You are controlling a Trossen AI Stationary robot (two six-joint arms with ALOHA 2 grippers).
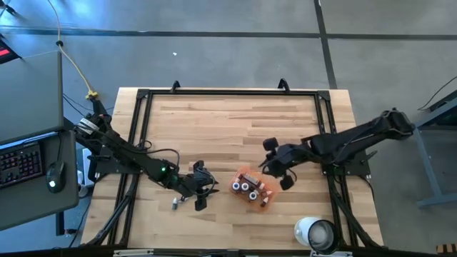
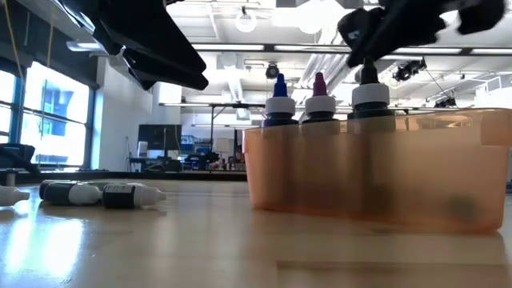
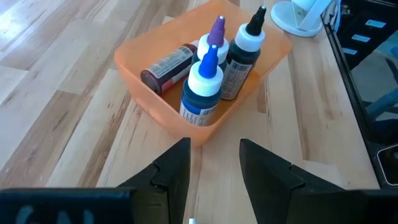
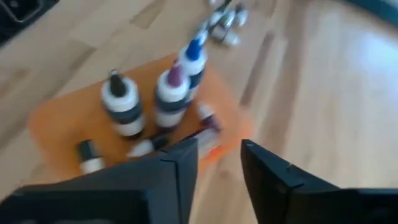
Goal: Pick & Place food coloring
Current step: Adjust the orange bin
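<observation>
An orange tray [image 1: 265, 200] sits on the wooden table toward its near edge. Three food coloring bottles stand upright in it: a blue-capped one [image 3: 202, 87], a purple-capped one [image 3: 214, 37] and a black-capped one [image 3: 245, 53]. A dark red bottle [image 3: 166, 65] lies on the tray floor, with other small ones [image 4: 90, 155] beside it. A few more bottles [image 2: 100, 194] lie on their sides on the table to the tray's left. My left gripper [image 3: 214, 180] is open, just left of the tray, pointing at it. My right gripper [image 4: 221, 171] is open above the tray's right side, nothing between its fingers.
A white round cup [image 1: 316, 232] stands near the table's near right corner. A black frame [image 1: 228, 93] runs around the tabletop. The far half of the table [image 1: 228, 121] is bare wood.
</observation>
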